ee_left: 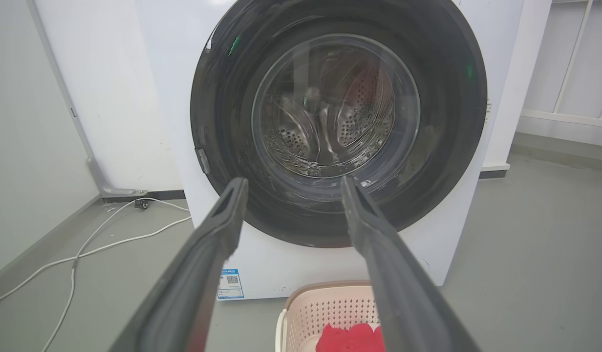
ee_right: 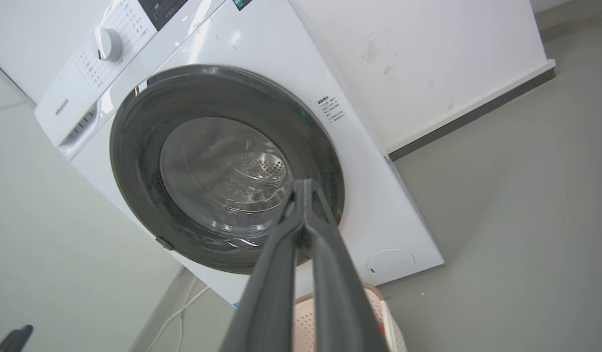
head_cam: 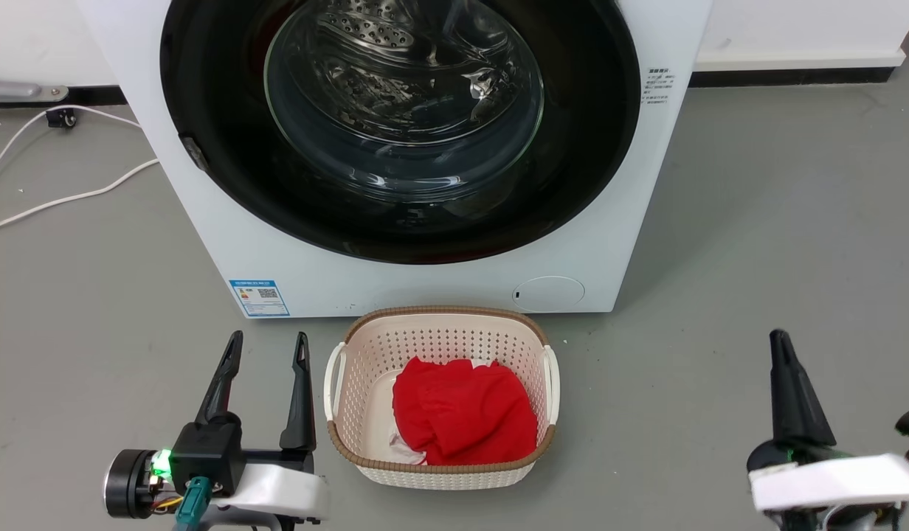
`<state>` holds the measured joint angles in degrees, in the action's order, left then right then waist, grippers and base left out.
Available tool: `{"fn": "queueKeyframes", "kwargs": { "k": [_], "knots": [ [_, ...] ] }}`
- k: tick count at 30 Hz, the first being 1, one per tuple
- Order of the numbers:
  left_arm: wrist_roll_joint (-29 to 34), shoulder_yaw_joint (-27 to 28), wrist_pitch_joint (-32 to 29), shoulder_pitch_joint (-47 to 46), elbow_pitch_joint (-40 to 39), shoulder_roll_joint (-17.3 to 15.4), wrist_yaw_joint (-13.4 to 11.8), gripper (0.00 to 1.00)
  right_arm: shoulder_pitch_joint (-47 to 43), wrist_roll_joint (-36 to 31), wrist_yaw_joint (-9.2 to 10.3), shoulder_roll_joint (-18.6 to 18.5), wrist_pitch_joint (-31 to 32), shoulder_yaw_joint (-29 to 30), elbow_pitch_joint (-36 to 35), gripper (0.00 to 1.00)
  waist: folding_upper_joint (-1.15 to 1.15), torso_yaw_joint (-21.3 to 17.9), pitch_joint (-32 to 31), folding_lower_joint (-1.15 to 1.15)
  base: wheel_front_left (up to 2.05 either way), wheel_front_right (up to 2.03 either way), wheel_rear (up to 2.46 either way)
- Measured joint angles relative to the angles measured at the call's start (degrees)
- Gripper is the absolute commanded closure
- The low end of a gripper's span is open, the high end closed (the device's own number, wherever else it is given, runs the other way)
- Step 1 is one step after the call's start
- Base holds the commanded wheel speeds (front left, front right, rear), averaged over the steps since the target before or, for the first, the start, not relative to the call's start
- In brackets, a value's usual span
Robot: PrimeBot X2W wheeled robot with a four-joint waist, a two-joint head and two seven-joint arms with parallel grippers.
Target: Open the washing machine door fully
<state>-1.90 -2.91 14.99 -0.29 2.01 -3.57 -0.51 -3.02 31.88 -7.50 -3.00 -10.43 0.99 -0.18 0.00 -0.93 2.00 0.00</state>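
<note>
Clearly, the left gripper (head_cam: 268, 339) stands wide apart at 7 o'clock in the head view. Its two dark fingers (head_cam: 300, 391) hold nothing and touch nothing, and it hangs over the grey floor (head_cam: 93, 332), just beside the basket (head_cam: 440, 318). In the left wrist view the left gripper (ee_left: 293, 181) points at the lower part of the washing machine door (ee_left: 337, 122) without touching it. The right gripper (head_cam: 779, 343), at 4 o'clock in the head view, has its fingers pressed together and is empty. It is well apart from the washing machine (head_cam: 425, 284).

The washing machine door (head_cam: 403, 221) is at 12 o'clock. It lies flat against the white front, so it is closed.

The word "Hisense" (ee_right: 61, 107) is readable on the upper panel in the right wrist view, at 10 o'clock from the door (ee_right: 223, 171). The blue label (head_cam: 260, 297) with a QR code sits at 7 o'clock from the door. Its small text is not readable, and neither is the text of the sticker (head_cam: 659, 85) at 3 o'clock.

I count one machine, one door, one dial (ee_right: 108, 43), one cream basket, one red cloth (head_cam: 462, 417) inside it, and two grippers.
</note>
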Motion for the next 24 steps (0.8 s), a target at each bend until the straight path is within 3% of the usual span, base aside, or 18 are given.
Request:
{"fn": "queueKeyframes", "kwargs": {
  "k": [7, 11, 19, 24],
  "knots": [
    [0.1, 0.2, 0.1, -0.2, -0.4, 0.1, -0.3, 0.0, 5.2, 32.6, 0.01, 0.1, -0.4, 1.4, 2.4, 1.0, 0.0, -0.1, 0.8, 0.0, 0.0, 0.0, 0.0],
    [0.0, 0.3, 0.1, -0.8, -0.6, 0.2, -0.5, 0.0, 10.9, 44.3, 0.01, 0.1, 1.5, 5.0, 4.4, 1.0, 0.0, -0.1, 1.6, 0.0, 0.0, 0.0, 0.0],
    [-0.4, 0.3, 0.1, -2.8, -1.5, 0.4, -1.0, 0.0, 26.2, 55.6, 0.01, -3.0, 6.5, 12.5, 12.3, 1.0, 0.0, 0.5, 4.2, 0.0, 0.0, 0.0, 0.0],
    [-0.5, 0.1, 0.1, -3.8, -2.1, 0.5, -1.2, 0.0, 36.9, 58.1, 0.01, -7.2, 11.7, 12.1, 20.2, 1.0, 0.0, 1.0, 6.1, 0.0, 0.0, 0.0, 0.0]
  ]
}}
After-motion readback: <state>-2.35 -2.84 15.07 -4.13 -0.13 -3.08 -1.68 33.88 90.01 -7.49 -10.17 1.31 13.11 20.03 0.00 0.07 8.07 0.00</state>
